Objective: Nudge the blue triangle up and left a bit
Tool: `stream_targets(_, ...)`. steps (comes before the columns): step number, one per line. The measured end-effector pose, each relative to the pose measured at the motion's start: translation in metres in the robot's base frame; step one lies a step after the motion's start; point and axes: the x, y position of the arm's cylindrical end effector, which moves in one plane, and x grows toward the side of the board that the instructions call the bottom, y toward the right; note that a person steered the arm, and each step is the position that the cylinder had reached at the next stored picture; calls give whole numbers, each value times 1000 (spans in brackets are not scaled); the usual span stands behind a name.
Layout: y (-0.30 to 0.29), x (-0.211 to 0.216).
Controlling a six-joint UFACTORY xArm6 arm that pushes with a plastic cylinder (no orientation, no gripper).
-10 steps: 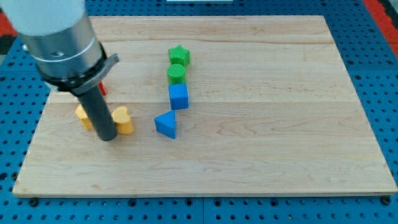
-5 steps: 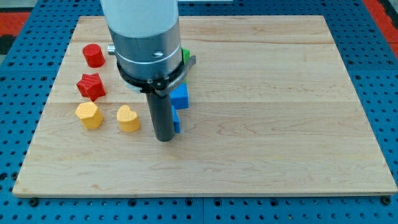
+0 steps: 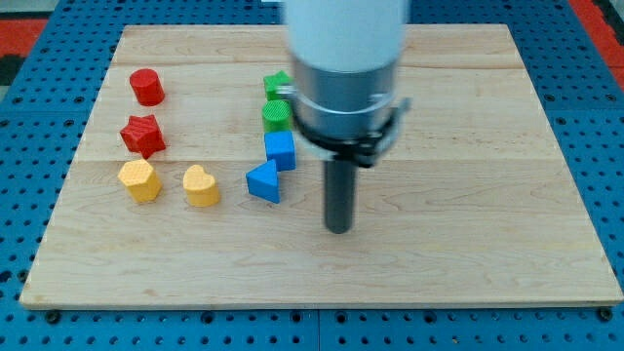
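The blue triangle (image 3: 263, 182) lies on the wooden board (image 3: 468, 195) left of the middle, just below the blue cube (image 3: 280, 150). My tip (image 3: 337, 230) rests on the board to the right of the blue triangle and a little lower, apart from it by a clear gap. The arm's grey body hides part of the green star (image 3: 277, 84).
A green cylinder (image 3: 277, 115) sits above the blue cube. A yellow heart (image 3: 201, 186) and a yellow hexagon (image 3: 138, 179) lie left of the triangle. A red star (image 3: 142, 135) and a red cylinder (image 3: 147, 87) stand at the upper left.
My tip has moved right across the board, from beside the yellow blocks past the blue triangle to its lower right. The triangle sits a little higher than it was.
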Motion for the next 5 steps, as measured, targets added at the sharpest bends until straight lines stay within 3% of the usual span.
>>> stream_targets(2,41,0)
stream_targets(3,41,-22)
stream_targets(5,16,-20)
